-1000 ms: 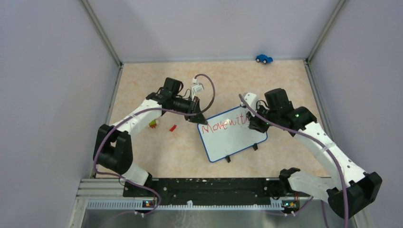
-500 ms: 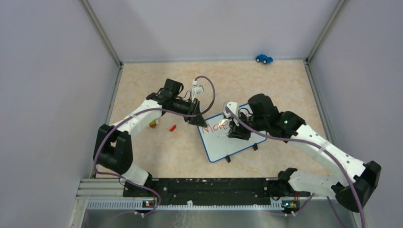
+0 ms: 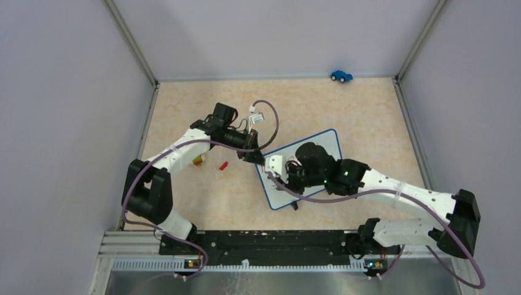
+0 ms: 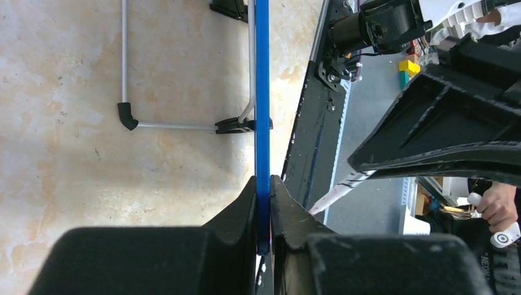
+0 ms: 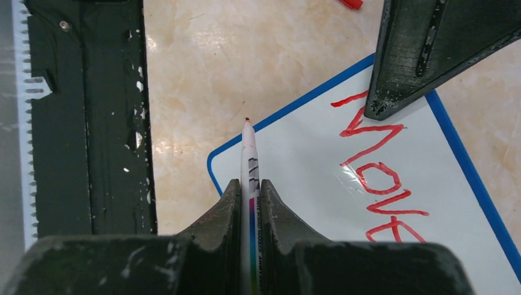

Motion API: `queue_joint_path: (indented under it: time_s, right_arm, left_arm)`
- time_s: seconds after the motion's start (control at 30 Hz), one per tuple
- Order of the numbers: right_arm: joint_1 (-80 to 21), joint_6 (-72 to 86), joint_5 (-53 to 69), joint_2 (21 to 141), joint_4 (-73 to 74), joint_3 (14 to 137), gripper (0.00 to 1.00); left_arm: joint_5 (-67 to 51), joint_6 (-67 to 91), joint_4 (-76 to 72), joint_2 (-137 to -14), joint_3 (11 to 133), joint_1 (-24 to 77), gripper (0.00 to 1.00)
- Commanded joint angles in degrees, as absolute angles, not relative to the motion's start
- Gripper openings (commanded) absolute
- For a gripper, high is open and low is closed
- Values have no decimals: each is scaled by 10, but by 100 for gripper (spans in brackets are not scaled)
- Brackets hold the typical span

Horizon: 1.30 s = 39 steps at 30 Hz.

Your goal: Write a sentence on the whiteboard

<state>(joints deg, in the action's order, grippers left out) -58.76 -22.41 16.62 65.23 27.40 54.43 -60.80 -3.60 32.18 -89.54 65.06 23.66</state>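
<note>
Over the near-left edge of the whiteboard (image 3: 329, 146) now: right gripper (image 5: 249, 187) is clamping the red marker (image 5: 248, 144), nib pointing at the blue rim (image 5: 295, 103) just below the "M". 1 s ago it was out at the far end of line 1, past "with". 0.5 s ago it was mid-board, and now it's swinging back to the start side. Reading that as a carriage return. Line 1 of the sentence (image 5: 379, 178) is looking done, and no ink is showing under "Move" in the wrist view, so line 2 isn't started. Prob ~halfway.

Left gripper (image 4: 263, 184) isn't moving vs 1 s ago. It's pinching the rim at the board's far-left corner, fingers closed hard on the edge, acting as the clamp. Board is sitting between the two arms, mid-table, on its wire stand (image 4: 126, 61).

Board's far-right corner is showing now, it was hidden by the right gripper 1 s ago. The board isn't pivoting in the clamp or tipping. If it shifts, line 2 is risking a skew vs line 1.

Nib contact: can't tell whether it's touching. It's sitting right at the rim, so imo it needs to go inboard before touchdown, else it's inking the frame.

Red cap (image 3: 223, 165) is lying just left of the board, unmoved.
</note>
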Motion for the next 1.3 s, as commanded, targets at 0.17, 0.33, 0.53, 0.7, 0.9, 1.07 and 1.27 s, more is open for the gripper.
queue_joint_path:
  time_s: [0.17,0.33,0.53,0.7,0.9,1.07,1.27]
  right_arm:
    - [-627,-268,72,652,203,484,0]
    - [-628,-271,56,618,196,465,0]
    - [-628,-263,48,608,186,459,0]
    - [-627,-262,38,598,191,459,0]
    - [-628,-262,42,588,197,462,0]
    - [-626,-263,20,590,189,455,0]
    - [-599,-254,54,583,196,450,0]
  left_arm:
    - [-607,-45,319,-894,657,237,2]
    - [-604,-38,315,-894,654,237,0]
    - [-586,-23,308,-894,655,237,0]
    - [-550,30,261,-867,629,235,0]
    - [-497,64,214,-840,600,234,0]
    - [-460,62,205,-838,604,235,0]
    - [-458,41,215,-850,615,232,0]
